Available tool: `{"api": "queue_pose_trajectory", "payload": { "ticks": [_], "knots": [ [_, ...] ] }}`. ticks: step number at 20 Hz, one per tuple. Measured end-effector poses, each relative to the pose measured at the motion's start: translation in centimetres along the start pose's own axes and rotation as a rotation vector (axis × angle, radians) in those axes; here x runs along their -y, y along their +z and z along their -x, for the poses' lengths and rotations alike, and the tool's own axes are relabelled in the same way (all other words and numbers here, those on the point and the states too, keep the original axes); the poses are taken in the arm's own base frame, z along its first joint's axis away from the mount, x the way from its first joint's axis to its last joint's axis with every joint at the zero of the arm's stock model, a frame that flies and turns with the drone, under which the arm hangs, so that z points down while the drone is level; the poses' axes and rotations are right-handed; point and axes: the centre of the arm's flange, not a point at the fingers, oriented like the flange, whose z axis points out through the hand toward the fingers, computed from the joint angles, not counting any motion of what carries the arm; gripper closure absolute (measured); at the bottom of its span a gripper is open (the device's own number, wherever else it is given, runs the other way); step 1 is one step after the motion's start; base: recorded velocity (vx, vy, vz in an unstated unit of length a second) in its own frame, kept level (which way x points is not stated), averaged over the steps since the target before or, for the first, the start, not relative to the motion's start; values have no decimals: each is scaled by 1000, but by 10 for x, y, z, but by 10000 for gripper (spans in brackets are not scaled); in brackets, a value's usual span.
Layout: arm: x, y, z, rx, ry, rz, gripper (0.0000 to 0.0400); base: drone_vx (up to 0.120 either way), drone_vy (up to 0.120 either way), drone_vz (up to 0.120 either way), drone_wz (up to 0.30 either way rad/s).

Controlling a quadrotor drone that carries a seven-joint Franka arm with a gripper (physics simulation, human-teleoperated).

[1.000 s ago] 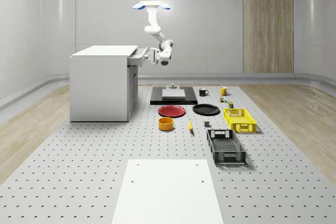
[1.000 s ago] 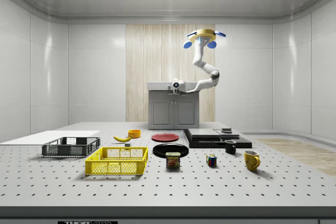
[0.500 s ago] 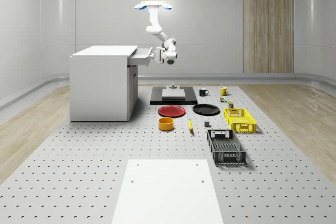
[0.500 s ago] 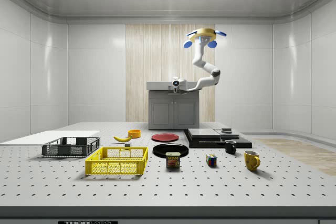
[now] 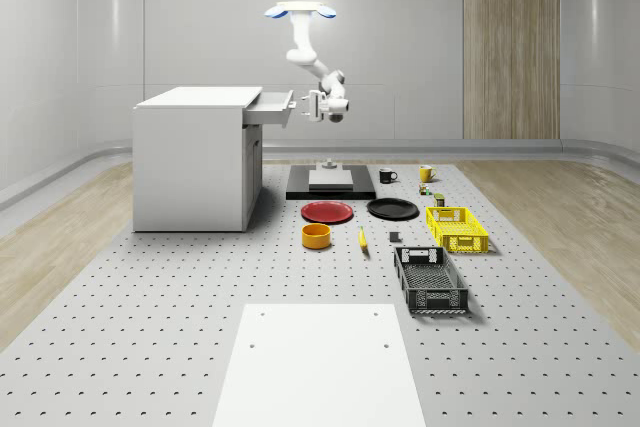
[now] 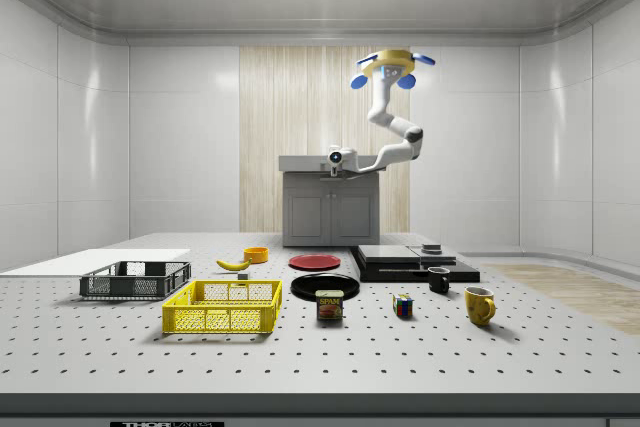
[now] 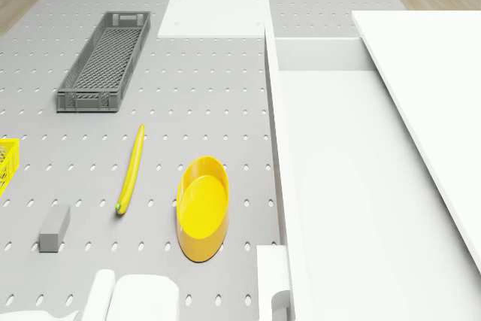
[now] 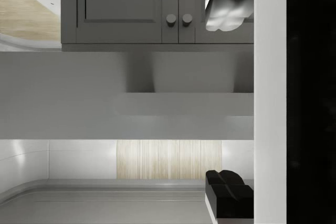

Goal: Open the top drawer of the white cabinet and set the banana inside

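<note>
**Item: white cabinet [image 5: 190, 162], the reference landmark.** It stands on the perforated floor. Its top drawer [image 5: 268, 107] is pulled out on the front side, and in the drone view the white drawer interior [image 7: 353, 186] is bare.

**Item: drone [image 5: 300, 11].** It hovers above cabinet height, off the cabinet's front side and beyond the drawer's face. The arm hangs down and bends back toward the drawer.

**Item: gripper [image 5: 304, 106].** It is level with the drawer front and just beside it, with a small gap showing, and it points at the cabinet. In the wrist view the fingertips [image 8: 228, 14] sit far apart with nothing between them, so the hand is wide and empty.

**Item: banana [image 5: 361, 238].** It lies flat on the floor well in front of the cabinet and well below drawer level. A yellow bowl [image 5: 316, 235] sits between it and the cabinet.

**Step in hand (judgement).** The opening looks done and the fetch comes next.
- Back the hand straight off the drawer face so the drawer is not nudged shut.
- Descend clear of the bowl.
- Turn the fingers across the banana's [image 7: 130, 171] narrow width, near its middle.
- Close only once both pads straddle it, since a thin fruit lying flat can roll or skid.
</note>
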Motion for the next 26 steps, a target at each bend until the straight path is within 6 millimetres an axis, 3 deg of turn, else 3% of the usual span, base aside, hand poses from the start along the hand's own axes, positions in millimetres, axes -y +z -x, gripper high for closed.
{"api": "queue_pose_trajectory", "payload": {
  "ticks": [2,18,20,23,26],
  "knots": [
    [0,0,0,0,0,0,4,0,120,0,0],
    [0,-1,0,0,0,-1,0,120,120,0,0],
    [-13,-7,-14,190,4,-180,0,120,120,0,0],
    [-43,19,-44,519,-3,-507,0,120,120,0,0],
    [-59,47,-60,755,-5,-743,0,120,120,0,0]
  ]
}}
